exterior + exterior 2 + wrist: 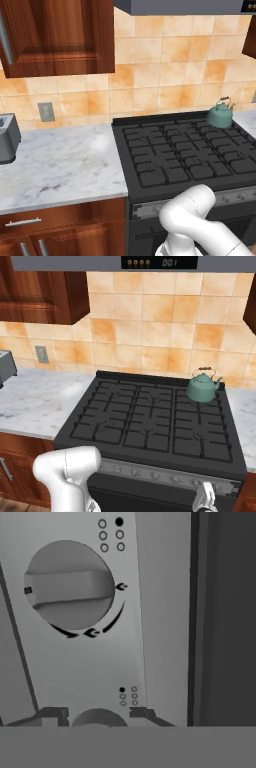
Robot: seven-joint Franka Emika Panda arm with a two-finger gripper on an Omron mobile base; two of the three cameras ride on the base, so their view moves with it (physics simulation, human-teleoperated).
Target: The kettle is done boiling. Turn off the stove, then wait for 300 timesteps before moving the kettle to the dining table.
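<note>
Kettle point(202, 387), squat teal-green with thin arched handle and short spout, stands on the far right burner of the wide black gas stove point(150, 416). Gripper point(95, 714) faces a grey round knob point(69, 586) on the front strip; whether its jaws grip anything is unclear.

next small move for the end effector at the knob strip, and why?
Probably close on the knob between the fingertips and turn it off. In the hand view that knob sits low between the two tips, which stand apart beside it, not clamped. The kettle sits on the stove at its back right burner, so the knob comes first.
</note>
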